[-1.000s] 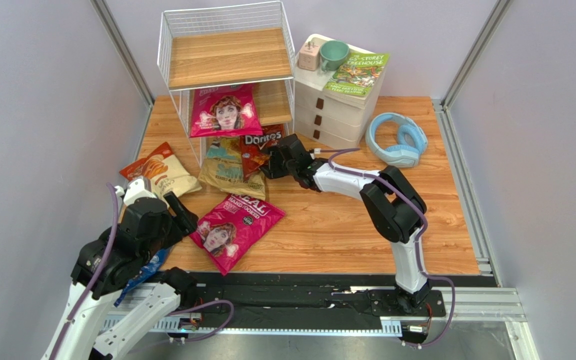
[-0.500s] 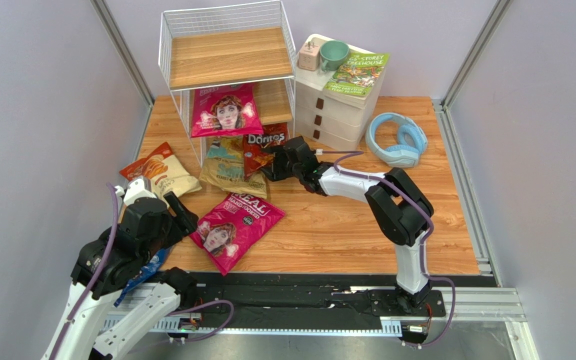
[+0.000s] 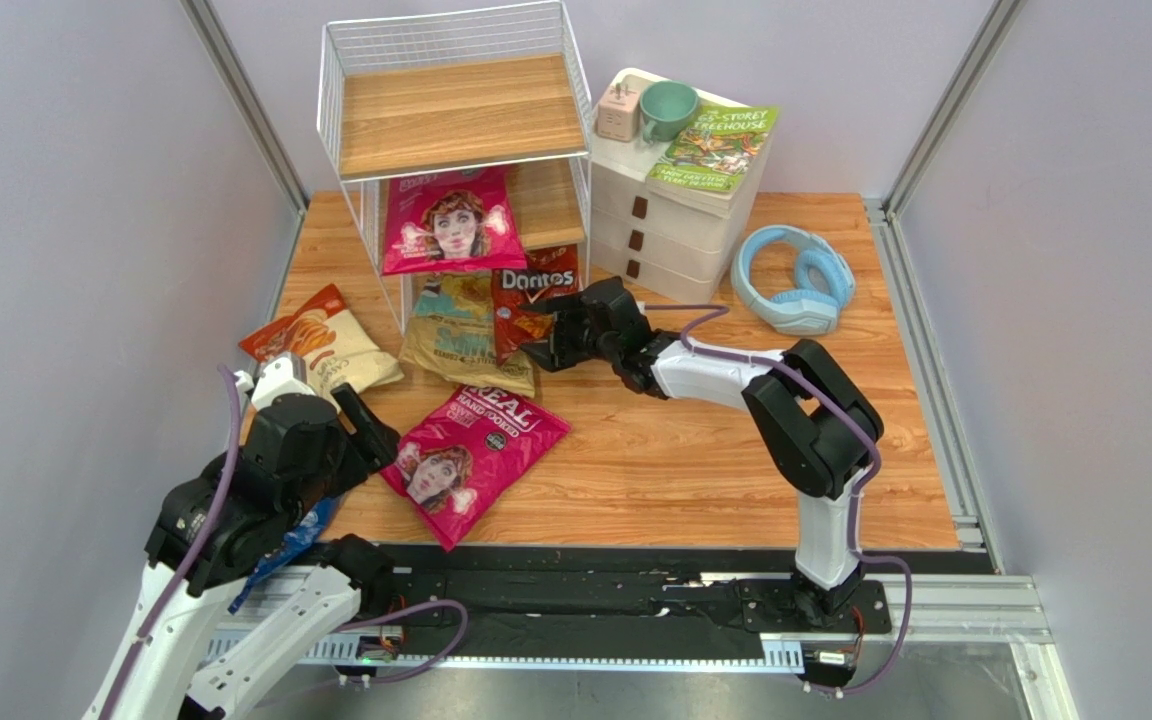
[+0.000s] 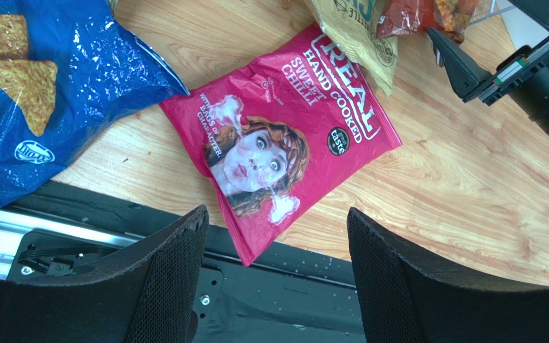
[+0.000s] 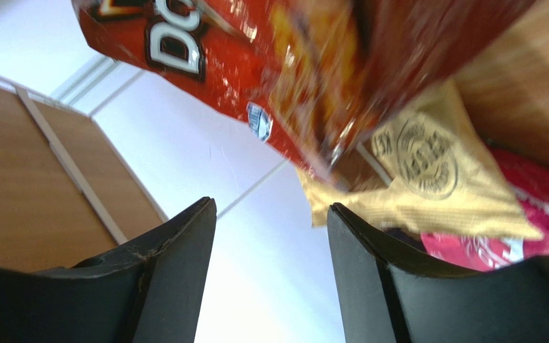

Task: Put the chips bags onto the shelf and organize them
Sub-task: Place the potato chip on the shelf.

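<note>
Right end effector (image 3: 543, 351) is released, its two fingers spread with nothing between them, just short of the red Doritos bag (image 3: 533, 285). Its arm stretches low across the surface (image 3: 687, 450) from the right base, elbow raised, wrist pointing left toward the foot of the shelf (image 3: 447, 113). In the right wrist view the red bag's lower corner hangs just ahead of the fingertips (image 5: 202, 214), blurred. The left end effector (image 4: 277, 214) is also released and empty, held above the near-left edge over a magenta bag (image 4: 284, 143) that lies flat, face up, printed "REAL HAND COOKED SWEET CHILLI". A blue Doritos bag (image 4: 34, 93) lies beside it at the surface's edge, partly under the left arm. The red bag stands upright at the shelf's lowest tier, next to a tan-and-teal bag (image 3: 455, 338) that spills forward onto the surface. A second magenta bag (image 3: 452, 221) rests on the middle tier, overhanging its front. An orange-and-cream bag (image 3: 312, 342) lies left of the shelf. Right of the shelf stands a white drawer unit (image 3: 672, 225) carrying a green mug (image 3: 669, 108) and a book (image 3: 717, 146), with blue headphones (image 3: 793, 278) beside it.
</note>
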